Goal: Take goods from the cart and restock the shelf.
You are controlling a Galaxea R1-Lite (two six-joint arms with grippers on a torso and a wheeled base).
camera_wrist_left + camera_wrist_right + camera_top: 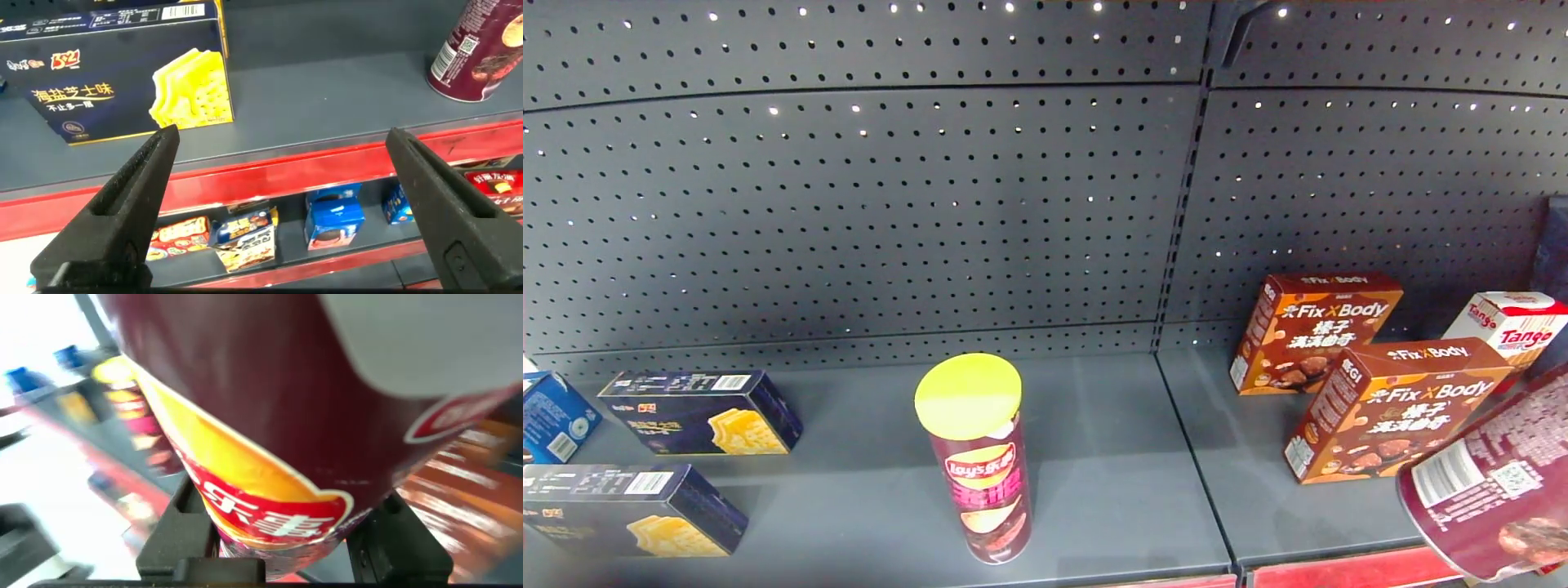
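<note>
A maroon chips can (976, 457) with a yellow lid stands upright on the grey shelf (1111, 457), near its middle front. A second maroon chips can (1494, 482) hangs tilted at the shelf's front right, bottom end toward the shelf. In the right wrist view this can (270, 433) sits between the black fingers of my right gripper (286, 539), which is shut on it. My left gripper (282, 204) is open with nothing between its fingers (122, 212). It hovers in front of the red shelf edge (327, 163), below a dark blue cracker box (122, 73); the standing can (482, 49) is off to one side.
Two brown snack boxes (1311, 331) (1388, 408) and a red-and-white box (1515, 327) lie at the shelf's right. Dark blue cracker boxes (703, 412) (629, 510) and a blue box (556, 416) lie at the left. A pegboard wall (931, 204) closes the back. Open shelf surrounds the standing can.
</note>
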